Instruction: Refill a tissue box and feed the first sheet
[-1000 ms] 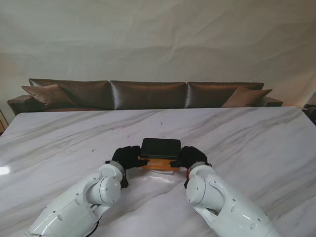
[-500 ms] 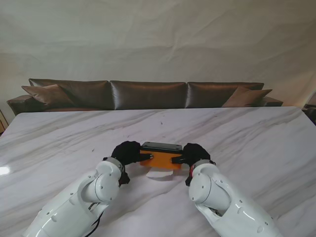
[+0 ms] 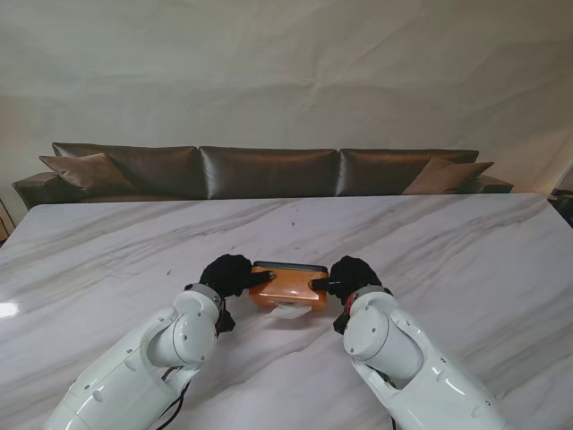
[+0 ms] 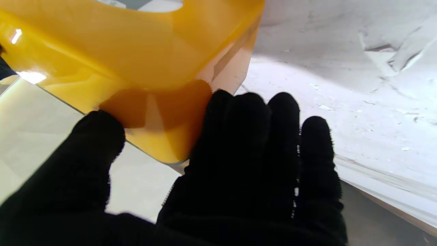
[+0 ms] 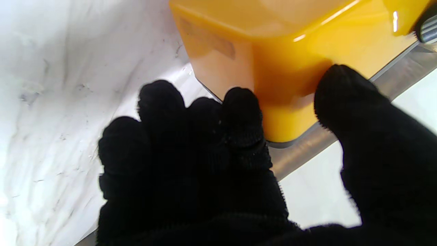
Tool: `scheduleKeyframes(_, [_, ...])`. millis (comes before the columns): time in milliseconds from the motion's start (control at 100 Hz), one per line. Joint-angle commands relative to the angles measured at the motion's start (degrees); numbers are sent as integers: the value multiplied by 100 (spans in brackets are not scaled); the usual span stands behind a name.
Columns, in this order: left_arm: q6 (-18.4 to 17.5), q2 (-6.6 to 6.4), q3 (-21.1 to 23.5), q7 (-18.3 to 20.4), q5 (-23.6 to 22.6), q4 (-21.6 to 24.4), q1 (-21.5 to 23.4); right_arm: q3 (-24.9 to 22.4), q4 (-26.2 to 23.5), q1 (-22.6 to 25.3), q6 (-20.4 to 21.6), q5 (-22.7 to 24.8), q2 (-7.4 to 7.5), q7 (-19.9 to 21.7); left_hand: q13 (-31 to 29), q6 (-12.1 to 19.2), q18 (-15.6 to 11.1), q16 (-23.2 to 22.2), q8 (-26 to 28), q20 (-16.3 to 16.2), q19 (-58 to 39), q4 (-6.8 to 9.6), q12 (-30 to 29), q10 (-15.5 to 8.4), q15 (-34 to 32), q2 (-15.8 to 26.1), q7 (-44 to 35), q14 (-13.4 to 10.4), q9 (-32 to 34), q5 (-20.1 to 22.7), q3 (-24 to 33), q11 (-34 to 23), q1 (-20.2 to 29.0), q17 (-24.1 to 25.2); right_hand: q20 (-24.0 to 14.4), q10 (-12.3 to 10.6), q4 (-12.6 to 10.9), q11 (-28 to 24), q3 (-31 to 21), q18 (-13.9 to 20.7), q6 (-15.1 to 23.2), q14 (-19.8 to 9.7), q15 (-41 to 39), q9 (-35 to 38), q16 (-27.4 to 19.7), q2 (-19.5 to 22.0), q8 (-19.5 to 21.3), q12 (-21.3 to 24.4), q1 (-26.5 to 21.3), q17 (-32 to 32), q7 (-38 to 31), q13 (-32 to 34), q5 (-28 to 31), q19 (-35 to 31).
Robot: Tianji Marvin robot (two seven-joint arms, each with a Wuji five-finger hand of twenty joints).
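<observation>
Stand view, white tissue sheet [image 3: 288, 313] sticking out of the box's slot nearest me, orange tissue box [image 3: 288, 285] just beyond, tilted, clamped between left hand [image 3: 227, 274] and right hand [image 3: 349, 276], brown sofa [image 3: 269, 170] farthest.

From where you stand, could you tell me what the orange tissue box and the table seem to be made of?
The orange tissue box looks like glossy moulded plastic: bright highlights, rounded corners, slightly translucent walls. The table appears to be polished marble or an imitation: white with grey veins and reflections.
</observation>
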State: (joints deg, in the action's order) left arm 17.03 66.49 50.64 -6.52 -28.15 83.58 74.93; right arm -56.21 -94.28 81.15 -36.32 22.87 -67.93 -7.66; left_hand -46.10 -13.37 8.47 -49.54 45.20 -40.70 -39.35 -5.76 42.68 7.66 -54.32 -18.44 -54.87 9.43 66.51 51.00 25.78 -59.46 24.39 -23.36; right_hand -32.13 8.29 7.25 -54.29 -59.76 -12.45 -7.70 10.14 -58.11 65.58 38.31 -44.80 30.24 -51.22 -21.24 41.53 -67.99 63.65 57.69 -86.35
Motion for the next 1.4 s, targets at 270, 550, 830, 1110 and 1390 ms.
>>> scheduleKeyframes(270, [271,220,71,-221,121,-76,98,-35,280,-72,56,-254,-172,22,-161,2169,277,-106,468,-144,-4459,393,55,-961,-193,886,-1192,270,311,589,99,211,-6,-34,21,-851,-145,-402,-283,529,2206,-277,-324,471,111,-225,185,-255,-59,-20,-148,82,159,-300])
scheduleKeyframes(550, [453,357,418,-641,497,61,394,-260,240,60,324,-266,-72,207,949,1532,182,32,-393,-211,-4077,500,-229,-422,441,1718,-27,607,-822,-238,-1882,975,-173,432,95,-799,-1055,-221,1091,575,1556,-273,-161,-89,127,867,1259,-338,1503,-322,955,-367,-126,-82])
scheduleKeyframes(830, [580,177,713,-256,245,487,698,-405,86,246,541,-24,81,511,2093,1197,-256,439,-1279,-67,-3824,768,-477,-515,1338,1658,1596,493,-2452,-1794,-2570,1738,-461,827,146,-757,-1173,-54,921,617,1245,-245,104,-941,133,934,996,-328,1778,-691,1655,-943,-1052,276])
scheduleKeyframes(1110, [186,-138,1013,450,-410,827,1029,-452,-151,467,554,666,281,883,3104,1023,-359,908,-1772,62,-3189,1082,-876,-1001,2189,832,2320,97,-4384,-3686,-2414,2414,-63,1814,158,-735,-1451,583,936,695,665,-309,970,-2982,-73,550,203,191,1403,-1393,2791,-1969,-3031,1103])
scheduleKeyframes(1390, [-136,-349,937,852,-1333,764,1021,-121,-58,400,111,1180,295,799,3309,939,-361,987,-2168,-155,-2845,801,-1450,-1144,2417,-337,2449,-176,-5020,-4286,-1669,2580,597,2151,-27,-650,-1433,472,1172,811,458,-440,816,-3327,-7,478,-55,586,855,-1439,2777,-2068,-3359,1189])
